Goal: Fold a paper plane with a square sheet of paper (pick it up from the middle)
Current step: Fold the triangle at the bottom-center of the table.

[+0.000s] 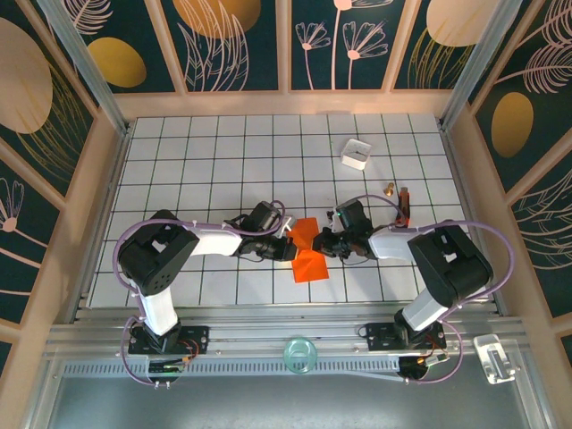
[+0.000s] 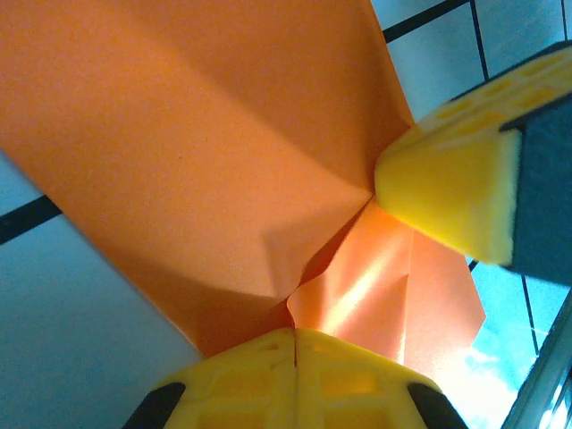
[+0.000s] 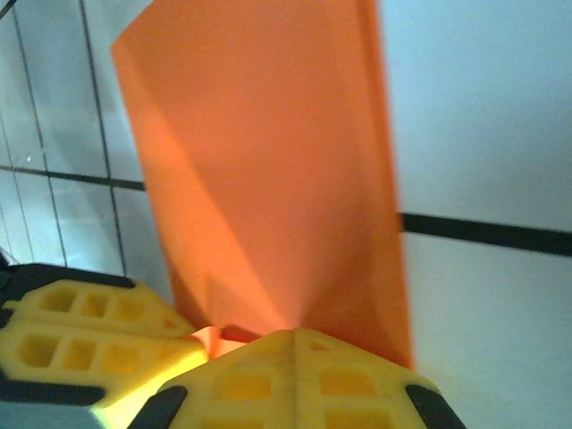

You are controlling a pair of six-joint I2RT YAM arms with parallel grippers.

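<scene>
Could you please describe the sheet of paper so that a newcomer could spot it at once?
On the white gridded table, look toward the front, where the two arms' tips meet. There the sheet of paper sits creased, pinched by the left gripper and right gripper. It is the one bright orange-red thing, unlike the small white box farther back.

Left end effector point(image 1: 290, 252), right one point(image 1: 323, 243) closed

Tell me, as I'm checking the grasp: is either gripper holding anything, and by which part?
Both hold the thin orange-red paper sheet: the left gripper pinches its left edge, the right gripper its right edge, both at the creased middle.
</scene>
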